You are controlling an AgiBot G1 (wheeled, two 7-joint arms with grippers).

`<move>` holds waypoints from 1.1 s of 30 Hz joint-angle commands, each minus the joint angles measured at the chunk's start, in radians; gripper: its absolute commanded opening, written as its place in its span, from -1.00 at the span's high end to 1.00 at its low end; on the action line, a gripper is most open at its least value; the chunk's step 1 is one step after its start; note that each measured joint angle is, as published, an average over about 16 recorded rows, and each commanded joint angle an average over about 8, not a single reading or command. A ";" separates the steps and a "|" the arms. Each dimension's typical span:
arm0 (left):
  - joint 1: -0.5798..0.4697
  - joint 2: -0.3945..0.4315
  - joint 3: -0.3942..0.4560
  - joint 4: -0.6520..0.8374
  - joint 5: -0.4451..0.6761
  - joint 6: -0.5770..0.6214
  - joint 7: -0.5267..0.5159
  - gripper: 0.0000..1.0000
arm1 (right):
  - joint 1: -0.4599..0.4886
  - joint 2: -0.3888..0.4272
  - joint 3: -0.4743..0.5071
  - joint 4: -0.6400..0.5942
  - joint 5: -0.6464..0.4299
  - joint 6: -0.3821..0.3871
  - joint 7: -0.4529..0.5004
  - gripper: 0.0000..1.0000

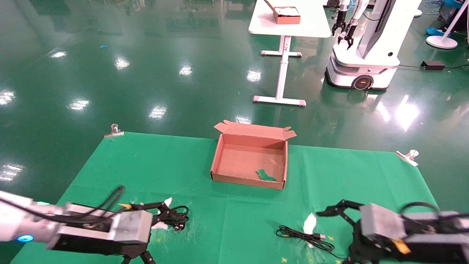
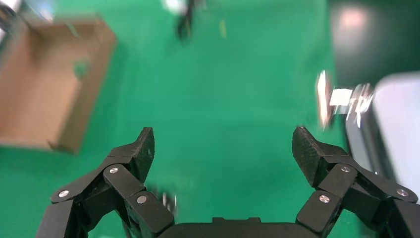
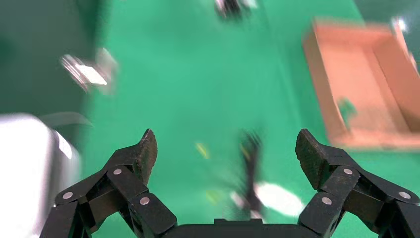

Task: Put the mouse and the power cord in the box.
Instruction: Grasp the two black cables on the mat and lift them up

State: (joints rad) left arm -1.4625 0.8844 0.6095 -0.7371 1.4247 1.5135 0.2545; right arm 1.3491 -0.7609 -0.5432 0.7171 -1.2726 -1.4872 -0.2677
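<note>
A: What is hidden or hard to make out on the table (image 1: 121,165)?

B: The mouse itself cannot be made out; only its thin black cable (image 1: 306,238) with the USB plug is seen, lying on the green cloth near the front edge, beside a white scrap, just ahead of the right end effector (image 1: 331,236). Part of that cable is cut off by the right arm. In the right wrist view the cable is only a dark blurred streak.

A: And the power cord?

B: The power cord (image 1: 176,216) is seen as a thick black coiled bundle at the front left, partly covered by the left end effector (image 1: 152,229), so its full length cannot be judged. It appears only as a blur at the frame's edge in the left wrist view.

A: How are the end effectors held?

B: In the wrist views, the fingers (image 2: 141,151) of the left one and the fingers (image 3: 143,153) of the right one are seen spread wide, with nothing between them.

A: Where is the box?

B: The box (image 1: 220,150) is set at the middle of the table, toward the far edge, well apart from both cables. Its flapped lid is folded back, its walls are low, and a green scrap is lying inside near the front right corner.
</note>
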 commanded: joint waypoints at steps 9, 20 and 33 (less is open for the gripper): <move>-0.118 0.150 0.088 0.389 0.210 -0.224 0.228 -1.00 | 0.136 -0.181 -0.103 -0.314 -0.231 0.152 -0.259 -1.00; -0.147 0.226 0.097 0.582 0.247 -0.415 0.345 -1.00 | 0.200 -0.302 -0.136 -0.536 -0.291 0.233 -0.410 -1.00; -0.176 0.235 0.088 0.677 0.238 -0.458 0.415 0.10 | 0.232 -0.331 -0.137 -0.656 -0.294 0.248 -0.484 -0.06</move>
State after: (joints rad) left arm -1.6375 1.1195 0.6989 -0.0621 1.6658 1.0555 0.6666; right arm 1.5797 -1.0909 -0.6806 0.0634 -1.5668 -1.2386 -0.7476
